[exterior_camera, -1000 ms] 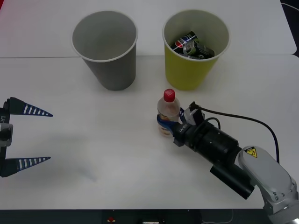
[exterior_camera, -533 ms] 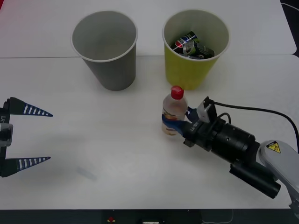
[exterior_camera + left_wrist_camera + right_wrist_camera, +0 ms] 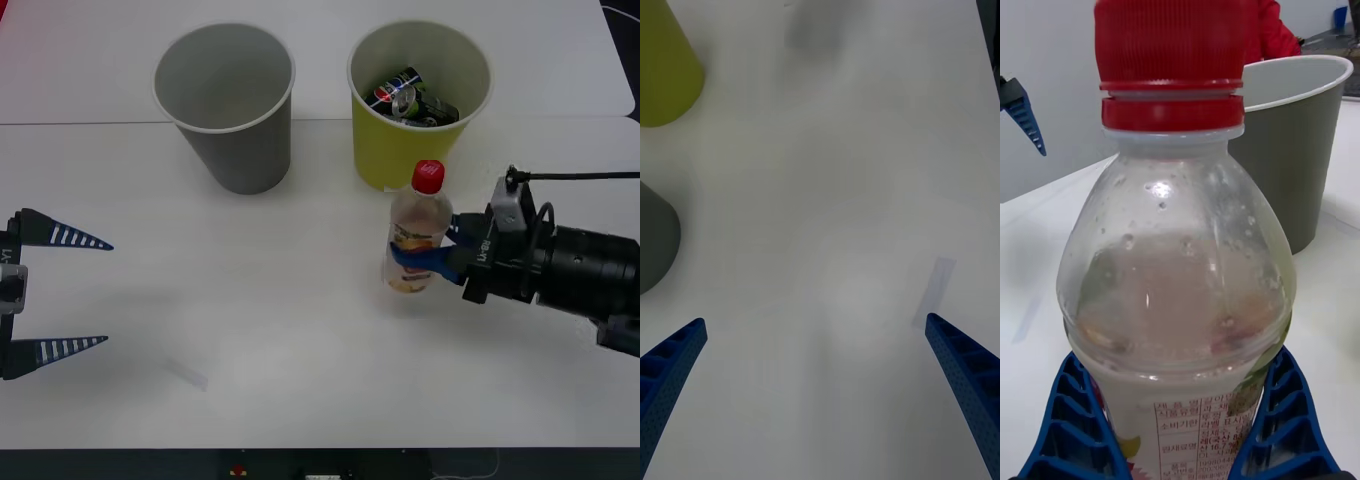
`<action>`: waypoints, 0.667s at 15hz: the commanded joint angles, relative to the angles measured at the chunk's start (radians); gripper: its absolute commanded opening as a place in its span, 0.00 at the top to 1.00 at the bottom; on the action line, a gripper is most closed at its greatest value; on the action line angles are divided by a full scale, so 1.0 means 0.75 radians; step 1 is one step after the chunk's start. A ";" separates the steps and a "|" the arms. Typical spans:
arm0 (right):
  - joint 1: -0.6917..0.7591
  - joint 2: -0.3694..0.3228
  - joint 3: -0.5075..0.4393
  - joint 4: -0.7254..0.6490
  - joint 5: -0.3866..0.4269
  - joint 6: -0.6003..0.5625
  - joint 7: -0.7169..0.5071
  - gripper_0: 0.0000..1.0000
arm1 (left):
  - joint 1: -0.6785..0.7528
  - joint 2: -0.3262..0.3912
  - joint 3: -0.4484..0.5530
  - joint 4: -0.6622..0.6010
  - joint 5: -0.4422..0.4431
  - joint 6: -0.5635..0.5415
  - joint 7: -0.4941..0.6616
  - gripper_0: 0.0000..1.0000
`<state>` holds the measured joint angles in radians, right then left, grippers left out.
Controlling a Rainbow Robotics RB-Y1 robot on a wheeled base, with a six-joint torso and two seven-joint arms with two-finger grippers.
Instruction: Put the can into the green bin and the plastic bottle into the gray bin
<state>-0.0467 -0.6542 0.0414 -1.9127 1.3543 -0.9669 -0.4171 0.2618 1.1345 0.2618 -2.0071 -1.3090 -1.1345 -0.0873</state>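
Observation:
The plastic bottle (image 3: 418, 232) with its red cap stands upright, lifted in front of the green bin (image 3: 417, 145). My right gripper (image 3: 420, 262) is shut on the bottle's lower body; in the right wrist view the bottle (image 3: 1177, 285) sits between the blue fingers (image 3: 1071, 427). A can (image 3: 405, 95) lies inside the green bin. The gray bin (image 3: 228, 105) stands to the left of the green one, and its wall (image 3: 1300, 142) shows behind the bottle. My left gripper (image 3: 40, 292) hangs open at the table's left edge.
A small clear strip (image 3: 186, 373) lies on the white table (image 3: 250, 330) near the front left; it also shows in the left wrist view as a pale strip (image 3: 935, 283). The green bin (image 3: 662, 67) and gray bin (image 3: 653, 240) sit at that view's edge.
The right gripper has carried the bottle up and to the right, from the table's middle to just in front of the green bin. The left arm has not moved.

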 commanded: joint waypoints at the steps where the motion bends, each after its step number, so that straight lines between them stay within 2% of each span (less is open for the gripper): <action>1: -0.003 -0.022 -0.131 -0.186 0.201 -0.130 -0.354 1.00 | 0.000 0.000 0.000 0.000 0.000 0.000 0.000 0.00; 4: -0.071 -0.030 -0.182 -0.293 0.303 -0.216 -0.638 1.00 | 0.000 0.000 0.000 0.000 0.000 0.000 0.000 0.00; 10: -0.355 -0.030 -0.198 -0.334 0.462 -0.376 -1.027 1.00 | 0.000 0.000 0.000 0.000 0.000 0.000 0.000 0.00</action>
<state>-0.2855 -0.6765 -0.1074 -2.1628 1.6889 -1.2346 -1.1554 0.2618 1.1345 0.2618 -2.0071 -1.3090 -1.1345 -0.0873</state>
